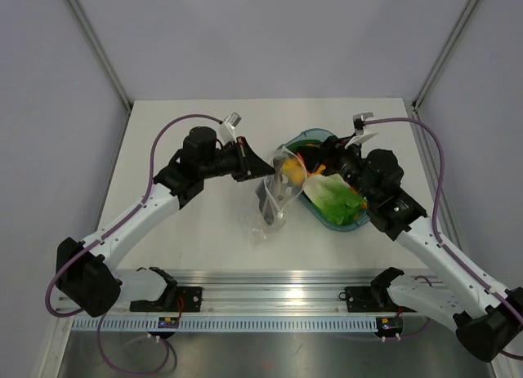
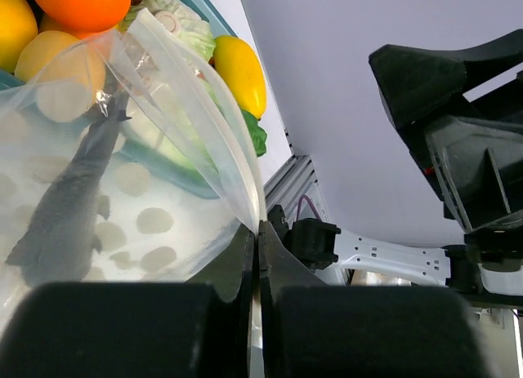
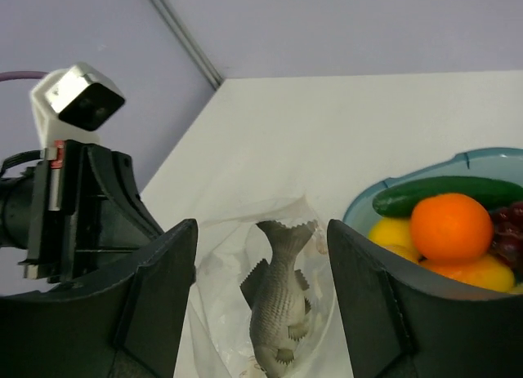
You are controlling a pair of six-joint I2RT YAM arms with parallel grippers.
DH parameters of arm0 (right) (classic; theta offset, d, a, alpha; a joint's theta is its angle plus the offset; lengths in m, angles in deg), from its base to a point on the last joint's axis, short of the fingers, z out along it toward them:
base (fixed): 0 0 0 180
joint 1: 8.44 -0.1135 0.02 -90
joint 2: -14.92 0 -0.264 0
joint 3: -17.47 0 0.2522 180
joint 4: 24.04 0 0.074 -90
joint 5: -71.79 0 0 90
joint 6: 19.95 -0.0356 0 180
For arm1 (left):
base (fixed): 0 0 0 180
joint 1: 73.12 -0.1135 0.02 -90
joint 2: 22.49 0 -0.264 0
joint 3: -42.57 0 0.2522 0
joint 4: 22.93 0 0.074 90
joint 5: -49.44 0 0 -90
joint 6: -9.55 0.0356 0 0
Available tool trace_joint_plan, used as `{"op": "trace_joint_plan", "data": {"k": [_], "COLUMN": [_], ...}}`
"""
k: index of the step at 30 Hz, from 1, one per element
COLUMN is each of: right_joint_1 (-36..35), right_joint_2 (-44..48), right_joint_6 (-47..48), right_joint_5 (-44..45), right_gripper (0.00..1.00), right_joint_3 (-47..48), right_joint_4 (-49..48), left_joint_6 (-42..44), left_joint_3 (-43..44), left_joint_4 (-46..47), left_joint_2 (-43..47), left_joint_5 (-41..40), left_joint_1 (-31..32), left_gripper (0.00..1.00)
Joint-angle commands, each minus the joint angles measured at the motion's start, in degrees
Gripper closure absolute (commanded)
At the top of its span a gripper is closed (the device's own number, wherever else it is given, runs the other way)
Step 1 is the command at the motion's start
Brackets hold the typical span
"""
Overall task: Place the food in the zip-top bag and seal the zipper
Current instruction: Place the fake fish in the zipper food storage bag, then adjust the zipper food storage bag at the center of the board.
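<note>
The clear zip-top bag (image 1: 274,202) hangs at the table's middle with a grey toy fish (image 3: 282,300) inside. My left gripper (image 2: 257,227) is shut on the bag's mouth edge, next to the whitish zipper strip (image 2: 214,108); it also shows in the top view (image 1: 255,162). My right gripper (image 3: 261,224) is open and empty above the bag mouth, with the fish between its fingers below. A teal tray (image 1: 353,223) holds lettuce (image 1: 335,194), an orange (image 3: 453,227), a cucumber (image 3: 441,194), lemons (image 3: 392,233) and grapes (image 3: 511,235). A lemon (image 1: 292,167) lies by the bag mouth.
The tray sits right of the bag, under my right arm. A metal rail (image 1: 270,300) runs along the near edge. Grey walls with frame posts (image 1: 98,47) close the back and sides. White table (image 1: 204,231) lies left of the bag.
</note>
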Motion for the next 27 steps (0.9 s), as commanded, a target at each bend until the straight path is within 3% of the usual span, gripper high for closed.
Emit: {"op": "trace_joint_plan", "data": {"k": [1, 7, 11, 12, 15, 16, 22, 27], "right_joint_1": [-0.45, -0.45, -0.45, -0.45, -0.45, -0.45, -0.45, -0.89], "right_joint_2": [-3.58, -8.34, -9.21, -10.26, -11.41, -11.59, -13.70, -11.42], "right_joint_6": [1.78, 0.11, -0.59, -0.68, -1.47, -1.91, -2.70, -4.80], "right_joint_5": [5.61, 4.13, -1.92, -2.73, -4.75, -5.02, -12.13, -16.53], "right_gripper": [0.28, 0.28, 0.43, 0.49, 0.82, 0.98, 1.00, 1.00], "right_joint_3": [5.43, 8.08, 6.94, 7.02, 7.46, 7.64, 14.66, 18.98], "right_joint_4": [16.09, 25.33, 26.30, 26.74, 27.89, 27.97, 26.83, 24.03], "left_joint_6": [-0.44, 0.00, 0.18, 0.18, 0.53, 0.88, 4.48, 12.48], "left_joint_3": [0.62, 0.45, 0.18, 0.09, 0.09, 0.09, 2.28, 9.84], "left_joint_4": [3.53, 3.00, 2.65, 2.65, 2.04, 1.77, -6.12, -22.03], "left_joint_2": [0.18, 0.35, 0.53, 0.70, 0.79, 0.88, 3.42, 6.58], "left_joint_5": [1.91, 1.91, 1.56, 1.56, 0.95, 0.77, -4.76, -14.77], "left_joint_1": [-0.41, -0.76, -0.85, -0.93, -1.02, -1.02, -1.20, -1.29], "left_gripper": [1.00, 1.00, 1.00, 1.00, 1.00, 1.00, 1.00, 1.00]}}
